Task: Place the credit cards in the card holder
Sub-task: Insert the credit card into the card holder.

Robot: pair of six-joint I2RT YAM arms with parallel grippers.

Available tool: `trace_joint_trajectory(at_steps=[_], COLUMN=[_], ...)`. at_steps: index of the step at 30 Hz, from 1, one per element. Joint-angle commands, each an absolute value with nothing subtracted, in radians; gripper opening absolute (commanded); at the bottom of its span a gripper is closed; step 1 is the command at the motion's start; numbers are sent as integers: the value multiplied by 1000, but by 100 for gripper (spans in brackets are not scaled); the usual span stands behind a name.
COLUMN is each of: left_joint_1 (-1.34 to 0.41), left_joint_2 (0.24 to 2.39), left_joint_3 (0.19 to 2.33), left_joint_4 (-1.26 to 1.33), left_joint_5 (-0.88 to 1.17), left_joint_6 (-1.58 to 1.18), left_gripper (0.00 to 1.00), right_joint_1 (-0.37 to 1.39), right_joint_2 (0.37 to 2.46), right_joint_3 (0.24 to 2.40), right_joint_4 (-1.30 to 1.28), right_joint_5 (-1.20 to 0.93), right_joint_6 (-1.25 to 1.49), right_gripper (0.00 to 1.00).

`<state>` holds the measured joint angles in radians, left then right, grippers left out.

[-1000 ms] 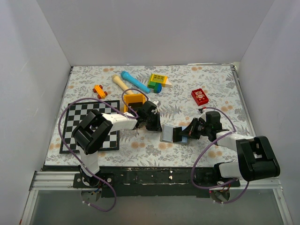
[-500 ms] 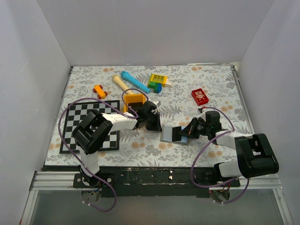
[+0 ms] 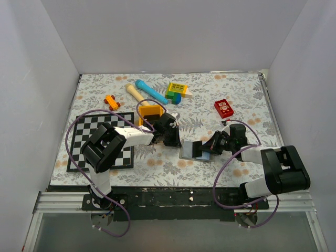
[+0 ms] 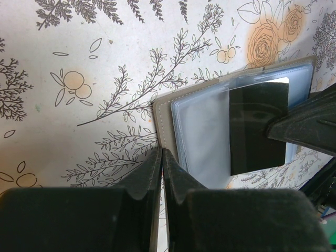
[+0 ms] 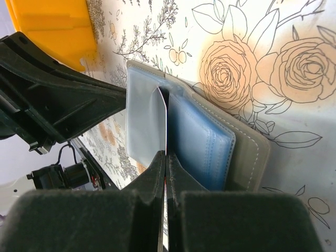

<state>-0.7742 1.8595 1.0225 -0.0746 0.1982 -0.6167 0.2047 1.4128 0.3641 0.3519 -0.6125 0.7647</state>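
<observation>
The grey card holder (image 3: 186, 153) lies open on the flowered table, its pale pockets facing up; it also shows in the left wrist view (image 4: 164, 113) and the right wrist view (image 5: 252, 152). My right gripper (image 3: 209, 147) is shut on a black credit card (image 3: 201, 149). In the right wrist view the card (image 5: 166, 118) stands edge-on between a clear pocket leaf and the blue pockets, pinched in the right gripper (image 5: 166, 155). In the left wrist view the card (image 4: 258, 128) lies over the pockets. My left gripper (image 3: 172, 137) is shut, its tips (image 4: 161, 152) at the holder's left edge.
An orange tray (image 3: 150, 112) stands just behind the left gripper. A red block (image 3: 224, 108) lies at the back right. A checkerboard (image 3: 84, 142) is at the left. A blue stick (image 3: 152, 92), a cream stick (image 3: 133, 92), a coloured block (image 3: 177, 91) and an orange toy (image 3: 111, 101) lie at the back.
My right gripper has moved a little to the left with the card, further over the open holder. The left arm and the holder have not moved.
</observation>
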Motion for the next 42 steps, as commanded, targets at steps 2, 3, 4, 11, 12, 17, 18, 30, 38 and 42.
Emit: trace_joint_trajectory(at_steps=[2, 3, 4, 11, 12, 17, 18, 30, 38, 42], left_joint_1=[-778, -778, -778, -778, -778, -778, -778, -779, -782, -784], left_joint_2=[1875, 1876, 1875, 1879, 1881, 1879, 1879, 1878, 1876, 1876], left_joint_3=[1020, 1022, 1020, 1023, 1025, 1023, 1022, 1017, 1011, 1003], left_joint_4=[-123, -123, -121, -124, -124, -123, -123, -118, -115, -112], left_joint_5=[192, 190, 190, 192, 192, 196, 198, 204, 210, 210], left_joint_6=[-594, -597, -597, -595, -595, -597, -595, -594, -589, -591], left_gripper=[2, 2, 2, 2, 2, 1, 1, 0, 0, 0], right_joint_1=[207, 207, 207, 207, 207, 207, 207, 293, 360, 399], right_joint_2=[1450, 1456, 1460, 1462, 1457, 1454, 1457, 1456, 1488, 1525], right_joint_3=[390, 390, 391, 385, 380, 359, 356, 348, 339, 360], right_joint_4=[414, 425, 436, 440, 439, 455, 463, 459, 494, 505], right_joint_5=[-610, -617, -621, -621, -620, -603, -604, -508, -414, -388], right_joint_6=[787, 791, 799, 799, 798, 808, 814, 853, 907, 922], right_gripper=[1, 1, 1, 1, 1, 1, 1, 1, 1, 1])
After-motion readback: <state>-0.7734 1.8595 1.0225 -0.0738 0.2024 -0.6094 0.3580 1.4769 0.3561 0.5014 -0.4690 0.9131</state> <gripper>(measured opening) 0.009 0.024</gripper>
